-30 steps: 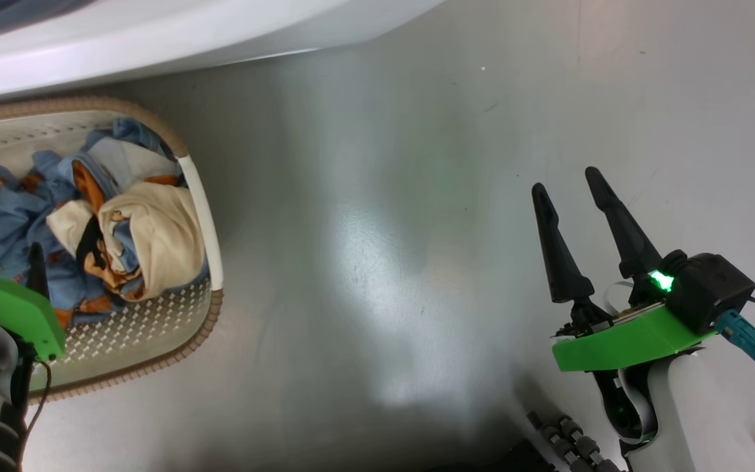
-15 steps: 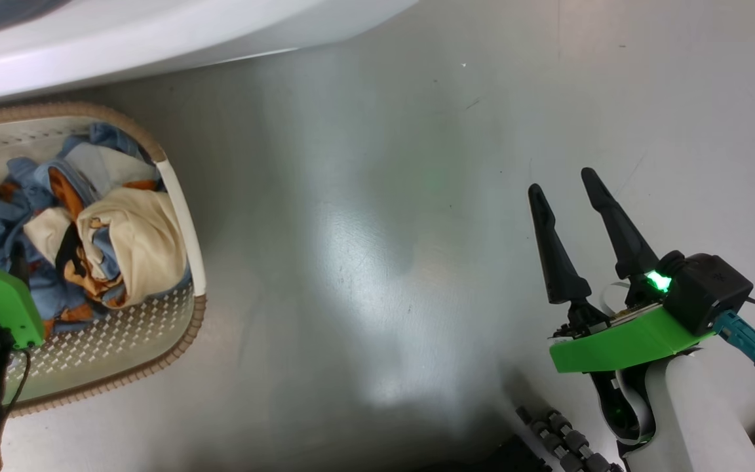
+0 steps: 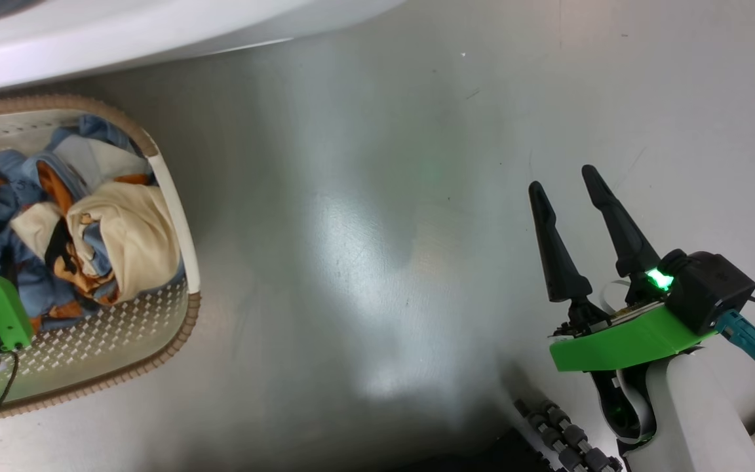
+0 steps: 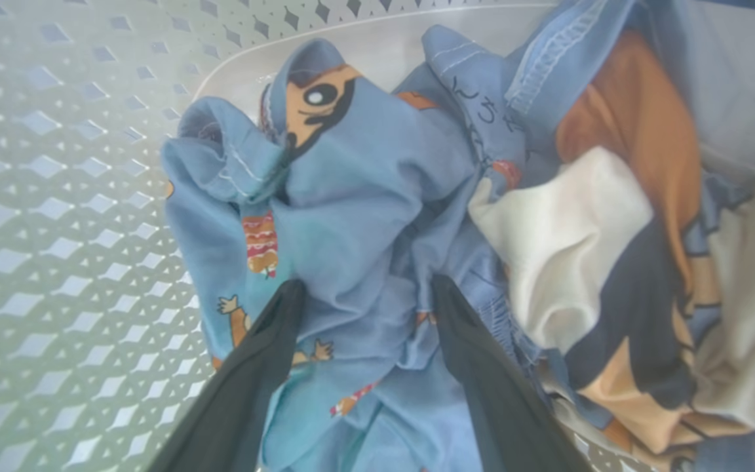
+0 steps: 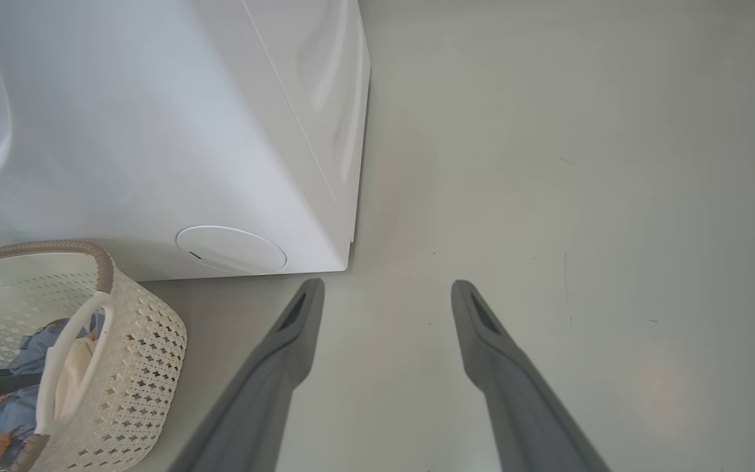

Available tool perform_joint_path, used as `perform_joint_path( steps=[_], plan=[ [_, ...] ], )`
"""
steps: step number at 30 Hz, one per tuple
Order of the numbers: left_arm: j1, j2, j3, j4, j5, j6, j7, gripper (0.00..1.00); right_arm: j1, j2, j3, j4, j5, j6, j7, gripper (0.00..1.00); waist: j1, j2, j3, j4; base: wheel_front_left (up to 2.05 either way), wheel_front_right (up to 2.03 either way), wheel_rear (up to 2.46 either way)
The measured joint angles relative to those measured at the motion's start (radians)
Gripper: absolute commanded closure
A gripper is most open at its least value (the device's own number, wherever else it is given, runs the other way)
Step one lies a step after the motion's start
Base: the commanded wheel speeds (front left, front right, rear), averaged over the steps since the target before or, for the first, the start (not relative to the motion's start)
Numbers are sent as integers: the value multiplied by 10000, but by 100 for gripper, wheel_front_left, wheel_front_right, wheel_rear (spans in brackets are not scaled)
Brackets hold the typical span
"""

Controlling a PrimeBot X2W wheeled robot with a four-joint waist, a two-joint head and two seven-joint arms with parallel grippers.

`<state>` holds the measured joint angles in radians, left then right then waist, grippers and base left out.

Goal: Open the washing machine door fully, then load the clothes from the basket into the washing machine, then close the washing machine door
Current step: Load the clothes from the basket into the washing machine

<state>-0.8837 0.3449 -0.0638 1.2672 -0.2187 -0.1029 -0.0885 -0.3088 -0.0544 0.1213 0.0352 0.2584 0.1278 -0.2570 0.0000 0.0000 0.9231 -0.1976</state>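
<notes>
The cream basket (image 3: 177,216) stands on the floor at the left, against the white washing machine (image 3: 154,33). It holds the clothes (image 3: 109,229), blue printed fabric with a cream piece on top. In the left wrist view my left gripper (image 4: 366,288) is open, its fingers (image 4: 266,354) pressed down into the blue fabric (image 4: 351,216) with a fold bunched between them. My right gripper (image 3: 567,187) hangs open and holds nothing over bare floor at the right. The right wrist view shows the washing machine (image 5: 154,131) and the basket (image 5: 135,367). The door is out of view.
Grey glossy floor (image 3: 364,229) spreads between the basket and my right arm. A round white cap (image 5: 230,249) sits low on the washer's front corner. Black ribbed cabling (image 3: 564,439) lies at the bottom edge by my right arm.
The head camera has turned a little, sliding the whole picture left. The left finger still shows above the green wrist mount. The right gripper holds the same pose.
</notes>
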Motion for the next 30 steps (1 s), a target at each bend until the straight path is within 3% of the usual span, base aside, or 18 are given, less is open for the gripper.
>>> perform_joint_path(
  steps=[5,6,8,10,20,30],
  plan=[
    [-57,130,-86,36,-69,-79,-10,0,-8,2,50,-31,17,0,0,0,0,1,109,-83,0,0,0],
    [-64,155,-86,44,-94,-90,-10,9,-11,2,71,-35,31,0,0,0,0,1,133,-108,0,0,0],
    [-85,217,-125,67,-105,-115,-8,64,-35,2,96,-38,88,0,0,0,0,1,182,-162,0,0,0],
    [-107,238,-144,90,-209,-165,-12,100,-64,2,96,-65,88,0,0,0,0,1,219,-209,0,0,0],
    [-221,82,-389,79,-527,-263,-1139,100,-249,4,-125,-117,84,0,0,0,0,0,-51,-109,0,0,0],
    [208,-245,-1310,-838,-1434,-263,-1597,100,-353,2,-247,-31,-36,0,0,0,0,0,-795,275,0,0,0]
  ],
)
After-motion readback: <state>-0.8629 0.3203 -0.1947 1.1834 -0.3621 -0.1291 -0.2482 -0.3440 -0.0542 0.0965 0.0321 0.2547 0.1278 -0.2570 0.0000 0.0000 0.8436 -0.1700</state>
